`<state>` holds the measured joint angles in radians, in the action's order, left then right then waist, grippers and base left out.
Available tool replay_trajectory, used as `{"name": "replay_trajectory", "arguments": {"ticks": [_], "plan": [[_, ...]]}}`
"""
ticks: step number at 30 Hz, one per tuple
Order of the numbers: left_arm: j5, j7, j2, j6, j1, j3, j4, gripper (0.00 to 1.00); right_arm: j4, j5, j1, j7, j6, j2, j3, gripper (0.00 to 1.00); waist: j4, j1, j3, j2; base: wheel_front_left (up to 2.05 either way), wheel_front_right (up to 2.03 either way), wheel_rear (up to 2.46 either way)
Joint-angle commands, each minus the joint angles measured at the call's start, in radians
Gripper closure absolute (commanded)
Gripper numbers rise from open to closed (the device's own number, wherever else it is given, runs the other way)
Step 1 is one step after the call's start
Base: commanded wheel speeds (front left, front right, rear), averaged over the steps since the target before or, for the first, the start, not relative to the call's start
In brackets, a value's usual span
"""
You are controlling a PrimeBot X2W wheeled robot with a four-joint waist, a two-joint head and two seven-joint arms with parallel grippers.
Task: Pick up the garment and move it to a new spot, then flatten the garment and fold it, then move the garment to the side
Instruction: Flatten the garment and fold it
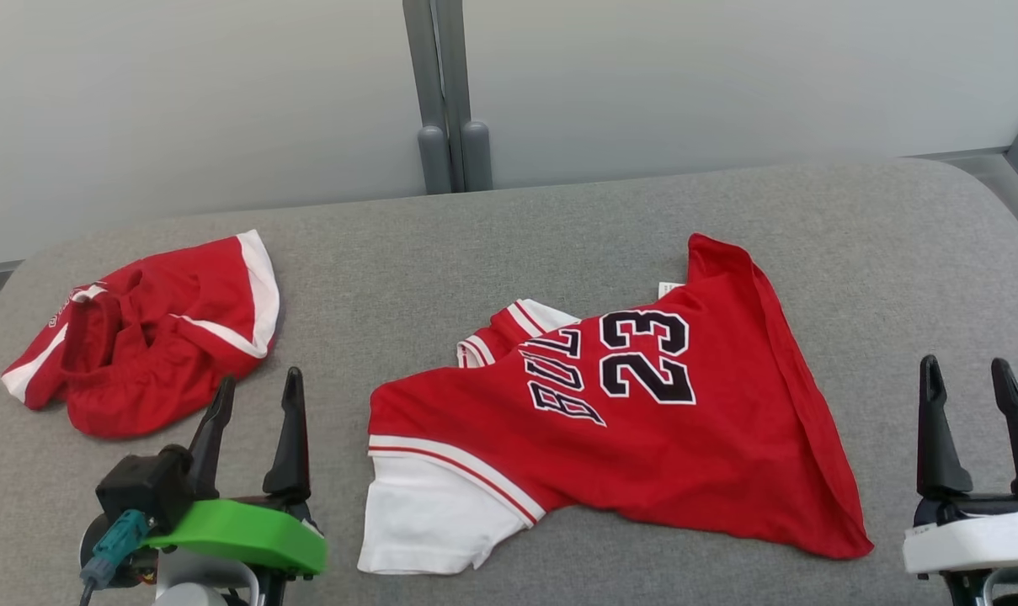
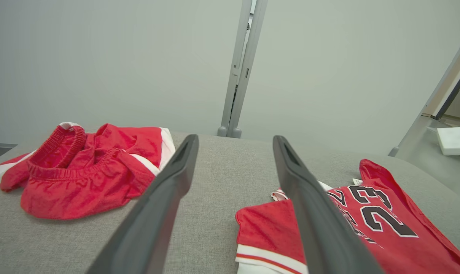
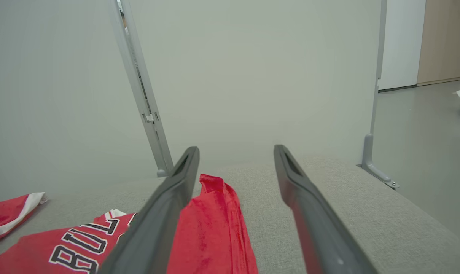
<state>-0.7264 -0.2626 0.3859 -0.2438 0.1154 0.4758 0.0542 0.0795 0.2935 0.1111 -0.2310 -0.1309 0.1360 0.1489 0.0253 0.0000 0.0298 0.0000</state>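
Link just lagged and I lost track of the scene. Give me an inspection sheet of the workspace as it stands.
Surface: grey padded tabletop, no stains seen.
Job's things: red number 23 jersey lies in the middle, spread out but skewed and creased, not folded; white sleeve toward the robot.
Clutter: red shorts crumpled at the left, apart from the jersey.
Grippers: left tool open, holding nothing, beside the shorts; right tool open, holding nothing, right of the jersey.
Cables: teal-plug cable at the left wrist, off the cloth.
Surroundings: pale partition with a grey post behind the tabletop.
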Motion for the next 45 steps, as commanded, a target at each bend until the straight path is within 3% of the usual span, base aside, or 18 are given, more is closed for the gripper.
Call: {"name": "replay_trajectory", "arguments": {"ticks": [1,10,31,38,45], "plan": [[0.020,-0.003,-0.007,0.009,-0.025,-0.012,0.004,0.00,-0.007,-0.007,0.011,-0.009,0.000,0.007,-0.011,0.00,-0.005,0.0000,0.007,0.0000,0.00,0.00,0.00],[0.088,-0.003,-0.051,0.069,-0.090,-0.075,0.044,0.00,-0.059,0.004,0.018,-0.022,0.001,0.048,-0.060,0.00,0.002,0.0000,0.018,0.0000,0.00,0.00,0.00],[0.146,-0.001,-0.095,0.107,-0.103,-0.114,0.095,0.00,-0.056,0.015,0.014,-0.005,0.001,0.067,-0.055,0.00,0.003,0.0000,0.022,0.0000,0.00,0.00,0.00],[0.096,0.209,-0.056,0.134,-0.119,-0.054,0.102,0.00,-0.156,0.075,0.020,0.241,0.001,0.121,-0.079,0.00,0.009,0.0000,-0.001,0.0000,0.00,0.00,0.00],[0.064,0.398,-0.033,0.130,-0.128,0.002,0.097,0.00,-0.255,0.127,0.030,0.441,0.000,0.127,-0.098,0.00,0.002,0.0000,-0.029,0.0000,0.00,0.00,0.00]]}}
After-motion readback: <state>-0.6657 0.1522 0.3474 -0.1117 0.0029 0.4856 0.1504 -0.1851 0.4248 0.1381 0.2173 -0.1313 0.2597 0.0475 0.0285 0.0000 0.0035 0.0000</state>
